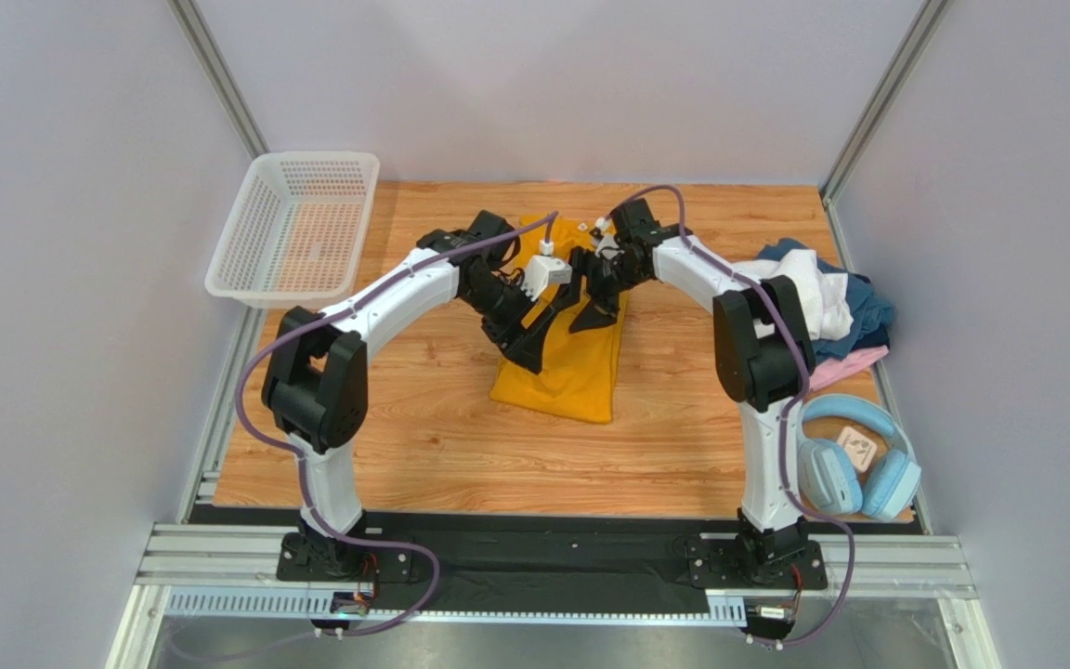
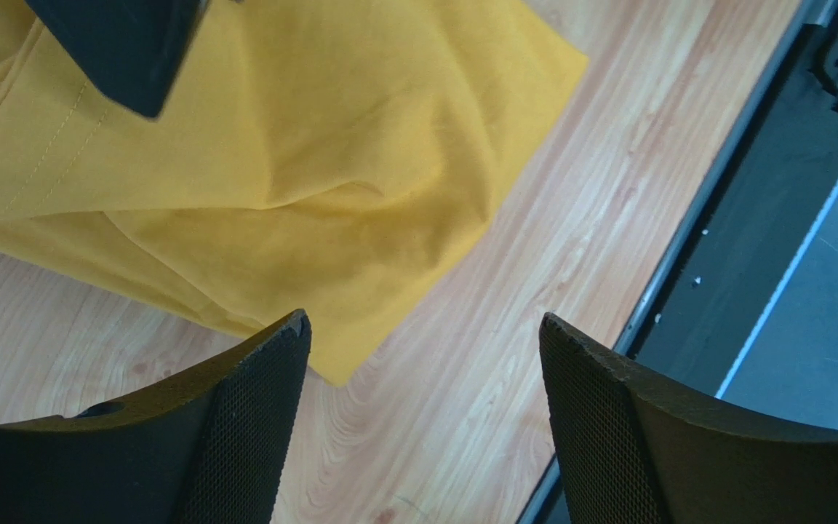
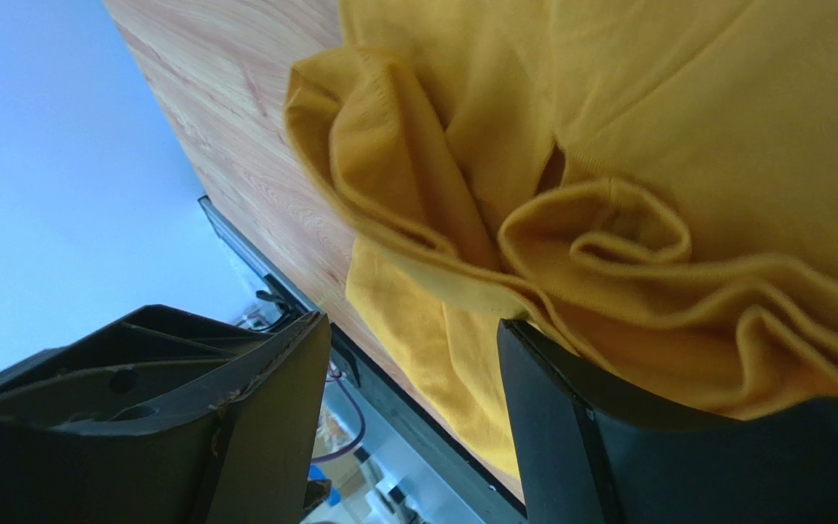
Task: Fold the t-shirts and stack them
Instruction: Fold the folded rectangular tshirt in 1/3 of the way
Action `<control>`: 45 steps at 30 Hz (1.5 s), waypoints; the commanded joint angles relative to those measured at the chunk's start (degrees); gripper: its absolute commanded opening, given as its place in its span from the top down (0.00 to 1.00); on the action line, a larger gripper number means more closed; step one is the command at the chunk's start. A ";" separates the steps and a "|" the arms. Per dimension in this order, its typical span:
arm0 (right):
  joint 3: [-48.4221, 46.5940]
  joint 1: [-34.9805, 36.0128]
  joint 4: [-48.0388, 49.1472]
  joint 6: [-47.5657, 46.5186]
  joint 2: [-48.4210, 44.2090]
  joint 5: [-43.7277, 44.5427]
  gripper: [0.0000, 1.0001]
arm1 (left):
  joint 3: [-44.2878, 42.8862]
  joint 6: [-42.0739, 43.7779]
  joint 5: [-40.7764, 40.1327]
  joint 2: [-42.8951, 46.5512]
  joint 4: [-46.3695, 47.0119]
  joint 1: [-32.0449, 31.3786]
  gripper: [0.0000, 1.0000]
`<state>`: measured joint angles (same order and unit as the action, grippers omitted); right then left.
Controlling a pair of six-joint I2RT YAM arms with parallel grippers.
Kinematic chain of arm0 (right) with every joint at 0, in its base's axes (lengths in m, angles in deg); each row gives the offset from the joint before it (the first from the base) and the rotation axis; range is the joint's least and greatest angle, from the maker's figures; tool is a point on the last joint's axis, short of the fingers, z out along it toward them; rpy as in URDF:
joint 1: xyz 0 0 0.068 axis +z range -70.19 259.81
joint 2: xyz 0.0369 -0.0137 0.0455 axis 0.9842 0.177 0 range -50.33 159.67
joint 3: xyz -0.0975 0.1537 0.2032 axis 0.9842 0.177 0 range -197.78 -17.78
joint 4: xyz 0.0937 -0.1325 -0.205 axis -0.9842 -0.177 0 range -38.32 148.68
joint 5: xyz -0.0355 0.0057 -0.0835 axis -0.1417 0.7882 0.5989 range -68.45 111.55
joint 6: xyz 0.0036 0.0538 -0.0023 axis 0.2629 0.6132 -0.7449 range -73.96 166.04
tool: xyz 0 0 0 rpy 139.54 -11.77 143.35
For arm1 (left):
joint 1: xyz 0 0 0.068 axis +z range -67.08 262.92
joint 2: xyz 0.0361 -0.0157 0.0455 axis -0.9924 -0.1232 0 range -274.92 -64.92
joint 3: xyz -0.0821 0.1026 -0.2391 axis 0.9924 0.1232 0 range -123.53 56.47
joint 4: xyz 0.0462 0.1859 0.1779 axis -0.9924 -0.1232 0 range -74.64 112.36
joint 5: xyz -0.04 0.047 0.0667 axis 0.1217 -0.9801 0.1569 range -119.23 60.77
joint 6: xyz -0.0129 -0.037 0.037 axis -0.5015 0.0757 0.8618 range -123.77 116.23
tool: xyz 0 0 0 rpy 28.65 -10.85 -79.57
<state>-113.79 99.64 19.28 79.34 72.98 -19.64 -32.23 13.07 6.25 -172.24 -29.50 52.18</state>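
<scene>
A mustard-yellow t-shirt (image 1: 565,374) lies folded into a narrow strip in the middle of the wooden table. Both grippers hover over its middle. My left gripper (image 1: 530,349) is open, its mesh fingers (image 2: 249,415) wide apart over bare wood beside the shirt's corner (image 2: 281,164). My right gripper (image 1: 594,310) is open too. The gap between its jaws holds nothing, and bunched yellow folds (image 3: 609,251) lie against its right finger (image 3: 576,437). More t-shirts are heaped at the right edge: white (image 1: 813,296), dark blue (image 1: 865,324) and pink (image 1: 842,367).
A white mesh basket (image 1: 297,226) stands tilted at the far left corner. Light-blue headphones (image 1: 855,463) lie at the near right, beside the right arm's base. Metal frame rails (image 1: 555,558) run along the table's near edge.
</scene>
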 commanded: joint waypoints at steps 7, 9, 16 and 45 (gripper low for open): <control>-9.98 0.73 3.10 4.67 10.28 -4.43 0.38 | 2.83 0.74 0.81 -1.57 4.66 0.07 0.21; -12.44 -0.49 1.61 4.32 12.73 -1.46 0.39 | 3.45 1.18 0.11 -1.92 4.57 0.07 0.21; -8.94 -3.84 1.25 2.65 13.10 8.31 0.42 | 4.68 2.14 -0.59 -3.85 4.31 -0.28 0.22; 31.06 -6.66 -2.54 -1.75 -33.37 16.94 0.29 | 12.77 2.41 -7.28 2.74 0.62 -1.69 0.29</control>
<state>-99.97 90.55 15.11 77.24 48.08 -2.46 -18.57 15.26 -1.81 -173.29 -27.53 50.69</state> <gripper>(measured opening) 0.712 0.712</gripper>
